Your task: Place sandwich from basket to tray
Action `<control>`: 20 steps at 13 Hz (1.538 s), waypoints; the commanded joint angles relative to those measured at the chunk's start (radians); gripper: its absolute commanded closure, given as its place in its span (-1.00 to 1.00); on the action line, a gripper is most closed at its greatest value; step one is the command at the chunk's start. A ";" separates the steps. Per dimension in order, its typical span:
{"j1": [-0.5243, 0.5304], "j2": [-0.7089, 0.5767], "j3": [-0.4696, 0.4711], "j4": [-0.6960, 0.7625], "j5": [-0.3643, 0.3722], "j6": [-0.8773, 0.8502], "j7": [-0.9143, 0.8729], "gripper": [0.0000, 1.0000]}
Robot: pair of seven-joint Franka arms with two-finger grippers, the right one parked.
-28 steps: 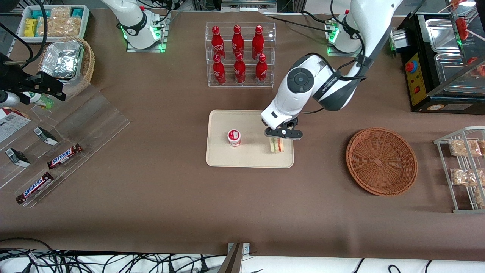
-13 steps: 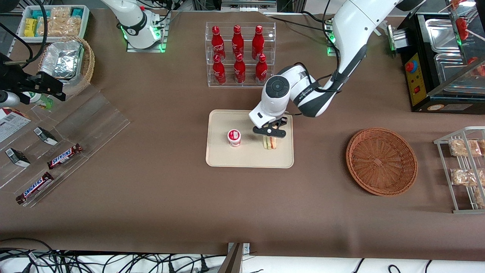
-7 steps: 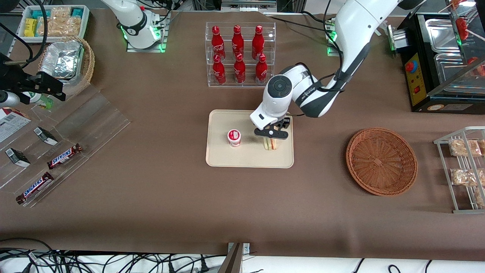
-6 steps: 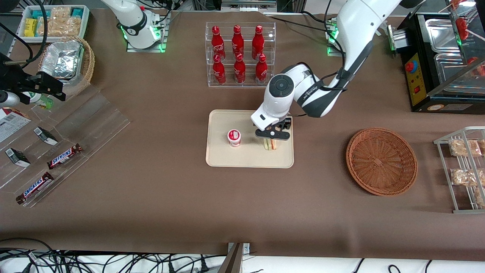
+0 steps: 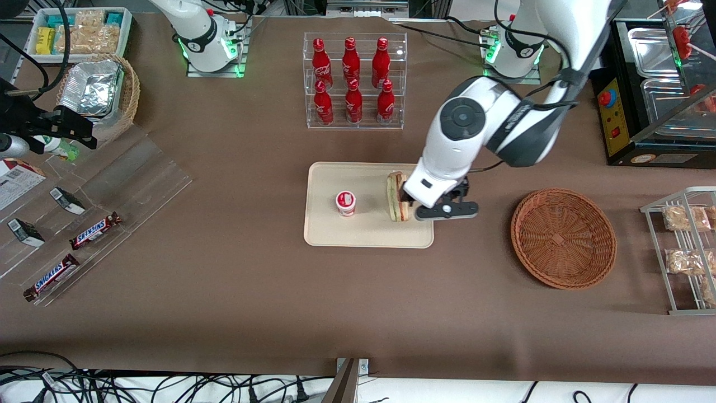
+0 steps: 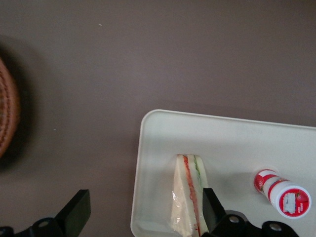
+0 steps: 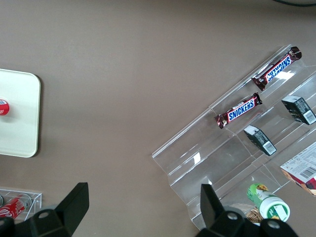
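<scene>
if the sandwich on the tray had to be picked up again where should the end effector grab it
Probably across the two flat bread faces, coming straight down from above. The sandwich stands on edge on the tray, its filling stripes facing up, so the faces are free on both sides. The small red-capped tub stands apart, leaving room. The end effector hangs open above the tray's edge nearest the basket.

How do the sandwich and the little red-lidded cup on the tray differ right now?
The sandwich is a flat wedge in clear wrap; the cup is a round white tub with a red lid. The sandwich lies nearer the basket. The open pincer hangs by the sandwich, not the cup. Both rest on the tray.
</scene>
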 commanded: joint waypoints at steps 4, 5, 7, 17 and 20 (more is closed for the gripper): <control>0.139 -0.055 -0.008 0.112 -0.015 -0.193 0.064 -1.00; 0.162 -0.066 -0.011 0.112 -0.019 -0.210 0.084 -1.00; 0.203 -0.083 -0.011 0.115 -0.048 -0.244 0.151 -1.00; 0.170 -0.379 0.348 0.002 -0.309 -0.386 0.726 -1.00; 0.157 -0.463 0.397 -0.036 -0.331 -0.458 0.839 -1.00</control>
